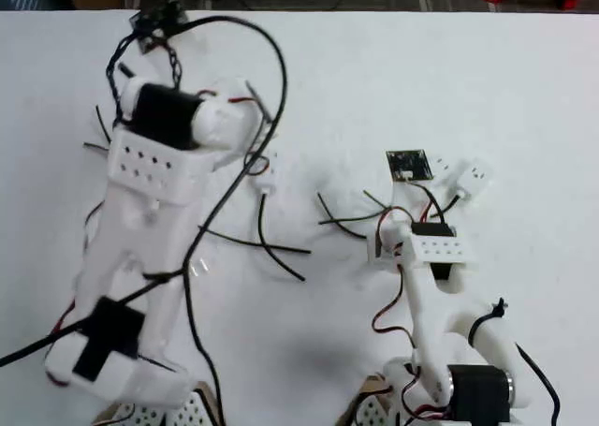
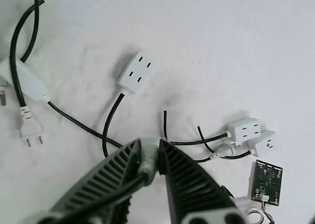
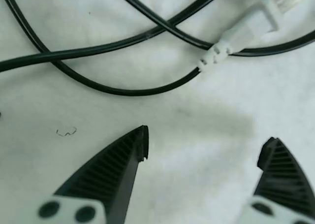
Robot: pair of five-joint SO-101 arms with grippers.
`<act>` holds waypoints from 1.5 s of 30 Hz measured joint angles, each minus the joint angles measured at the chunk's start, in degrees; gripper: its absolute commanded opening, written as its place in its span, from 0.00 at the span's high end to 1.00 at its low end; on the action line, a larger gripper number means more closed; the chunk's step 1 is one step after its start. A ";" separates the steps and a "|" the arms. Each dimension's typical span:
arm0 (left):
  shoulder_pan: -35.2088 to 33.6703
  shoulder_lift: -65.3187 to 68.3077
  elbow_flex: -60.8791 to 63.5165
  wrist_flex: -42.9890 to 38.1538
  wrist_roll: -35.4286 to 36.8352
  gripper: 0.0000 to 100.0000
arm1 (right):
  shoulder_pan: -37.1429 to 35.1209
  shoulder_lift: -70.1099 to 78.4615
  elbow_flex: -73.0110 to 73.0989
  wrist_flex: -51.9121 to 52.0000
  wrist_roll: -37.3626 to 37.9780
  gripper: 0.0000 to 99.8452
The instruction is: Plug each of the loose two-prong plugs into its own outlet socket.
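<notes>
My left tool (image 2: 150, 145) is clenched on a white plug (image 2: 148, 164), pinched between its two black fingers (image 2: 189, 179) just behind their tips. I cannot make out that plug's prongs. Out past the tips a white socket block (image 2: 135, 72) with four slots lies face up on the white worktop (image 2: 221, 47). It is apart from the held plug, and its black cord (image 2: 109, 123) curves back toward the tool. Off to one side of the block a loose two-prong plug (image 2: 30, 134) lies flat with its prongs bare, near a longer white adapter body (image 2: 22, 79).

My right tool (image 3: 205, 140) is released, jaws spread wide, low over bare worktop and grasping nothing. Just beyond its tips lies a second plug (image 3: 248, 24), white, on a black lead among crossing cords (image 3: 98, 49).

From above, my left arm (image 1: 140, 220) runs up the left side of the worktop, and my right arm (image 1: 435, 286) sits near, on the right. Just far of the right arm a small green circuit board (image 1: 409, 165) shows, with a white socket (image 1: 474, 178) just right of it. The left wrist view shows a pair of sockets (image 2: 244, 130) there, side by side and touching.
</notes>
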 measured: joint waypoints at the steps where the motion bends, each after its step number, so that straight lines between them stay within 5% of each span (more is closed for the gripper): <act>1: -0.79 -1.14 2.64 -1.05 -0.53 0.97 | 0.00 0.00 0.00 0.00 0.00 0.64; 5: -5.27 -4.48 15.30 -7.21 -9.58 0.97 | 0.00 0.00 0.00 0.00 0.00 0.64; 12: -11.69 -8.09 38.15 -19.08 -39.91 0.97 | 0.00 0.00 0.00 0.00 0.00 0.64; 22: -8.44 -10.99 57.49 -32.09 -67.16 0.97 | -1.49 0.00 0.18 0.00 0.00 0.64; 33: -6.15 -10.99 71.74 -48.35 -72.97 0.97 | -1.58 0.00 0.18 0.00 0.00 0.64; 45: -6.15 -12.04 72.00 -43.96 -77.63 0.97 | -1.58 0.00 0.18 0.00 0.00 0.64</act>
